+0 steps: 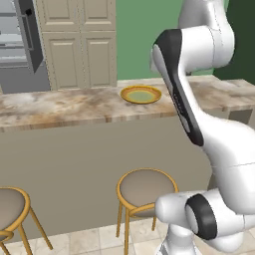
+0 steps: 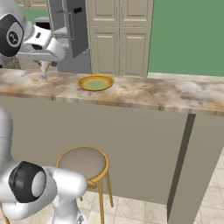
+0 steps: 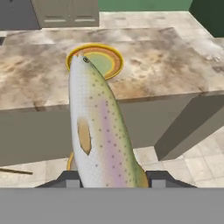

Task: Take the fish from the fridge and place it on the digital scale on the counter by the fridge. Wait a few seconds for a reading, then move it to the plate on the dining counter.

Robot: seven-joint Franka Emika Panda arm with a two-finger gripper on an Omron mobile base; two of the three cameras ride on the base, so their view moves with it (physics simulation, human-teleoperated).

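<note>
Fingers: in the hand view we see our two dark fingers clamped on the fish, one at each flank near its tail end.
Fish: it stands straight out from the fingers, silvery with a pink stripe, dark speckles and a tan fin, its head reaching furthest from us.
Plate: the golden-yellow plate lies beyond the fingers, past the fish's head, which overlaps the plate's near rim in the hand view; whether the two touch we cannot tell.
Table: the marbled dining table carries the plate and runs across ahead of the fingers, its plain tan side facing us.
Right base view: our hand hangs over the table's left part, with the plate near it to the right.
Fridge: the grey fridge stands open well beyond the fingers, behind the table, beside tan panelled cupboards.
Stools: round stools with yellow frames stand on the floor below the fingers, against the table's side.
</note>
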